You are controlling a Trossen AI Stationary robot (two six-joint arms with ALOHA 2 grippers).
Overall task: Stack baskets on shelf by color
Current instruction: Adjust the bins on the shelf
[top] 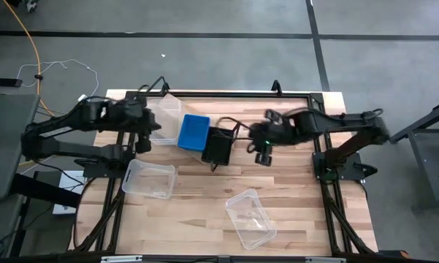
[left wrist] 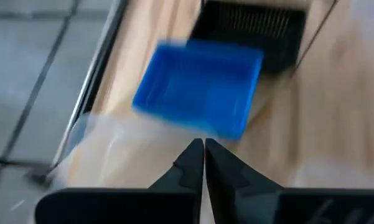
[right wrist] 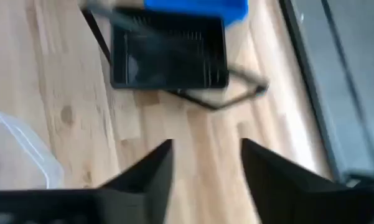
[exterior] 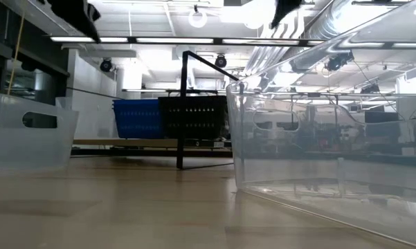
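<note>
- Far left, my left gripper (top: 143,139) hangs over the table's back-left part, fingers (left wrist: 193,163) pressed together with nothing between them.
- Just beside it sits a clear basket (top: 165,117) at the back edge, and a second clear basket (top: 148,178) lies nearer the front, apart from the first.
- Moving right, the blue basket (top: 193,131) sits against the first clear one, with the black basket (top: 218,145) touching its other side (both show side by side in the low view, behind a thin black frame (exterior: 182,111)).
- A third clear basket (top: 250,217) lies front of centre, well apart from the rest.
- Right of the black basket, my right gripper (top: 264,155) hovers over bare wood, jaws partly open and holding nothing; I see its fingers (right wrist: 150,168) parted with the table (right wrist: 199,143) between them.
</note>
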